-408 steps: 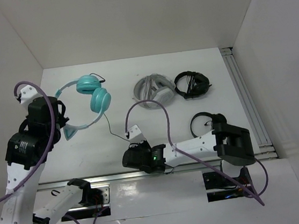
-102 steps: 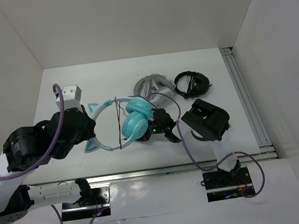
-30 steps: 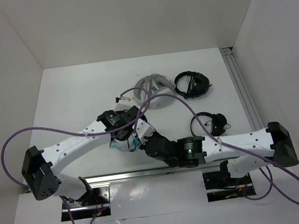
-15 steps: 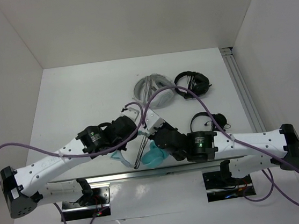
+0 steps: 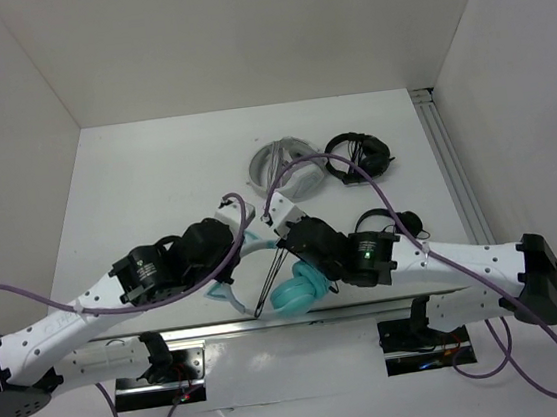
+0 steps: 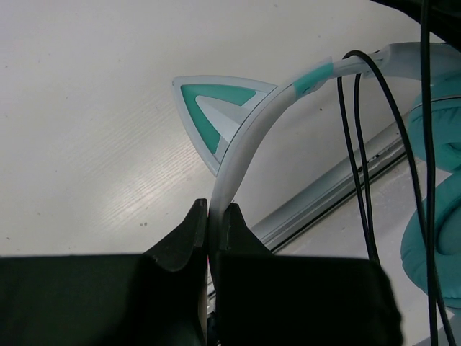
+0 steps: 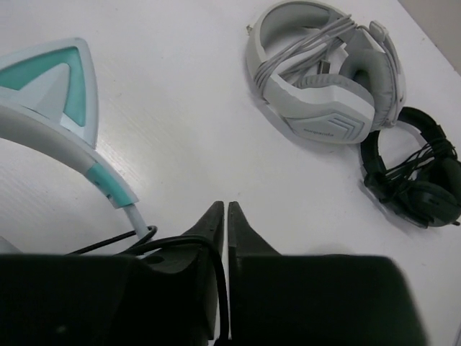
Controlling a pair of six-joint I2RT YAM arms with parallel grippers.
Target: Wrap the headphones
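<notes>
The teal headphones [image 5: 299, 289] hang above the table's front edge, with the ear cups low and the pale headband [image 6: 245, 148] arching up. A cat ear [image 6: 210, 109] shows on the band; another shows in the right wrist view [image 7: 52, 78]. My left gripper [image 6: 215, 207] is shut on the headband. In the top view it [image 5: 232, 242] is just left of the band. The thin black cable [image 6: 356, 144] crosses the band in loops. My right gripper [image 7: 225, 205] is shut on the cable [image 7: 216, 270], which runs down between its fingers. In the top view it [image 5: 281, 230] is above the ear cups.
Grey-white headphones [image 5: 282, 165] and black headphones [image 5: 358, 156] lie at the back of the table; both also show in the right wrist view [image 7: 324, 79] [image 7: 418, 169]. A second black pair [image 5: 393, 224] lies by my right arm. A metal rail [image 5: 212, 329] runs along the front edge.
Over the last second my left arm drew toward the front edge with the headphones. The ear cups now hang a little further right and show more. My left grip is unchanged.
</notes>
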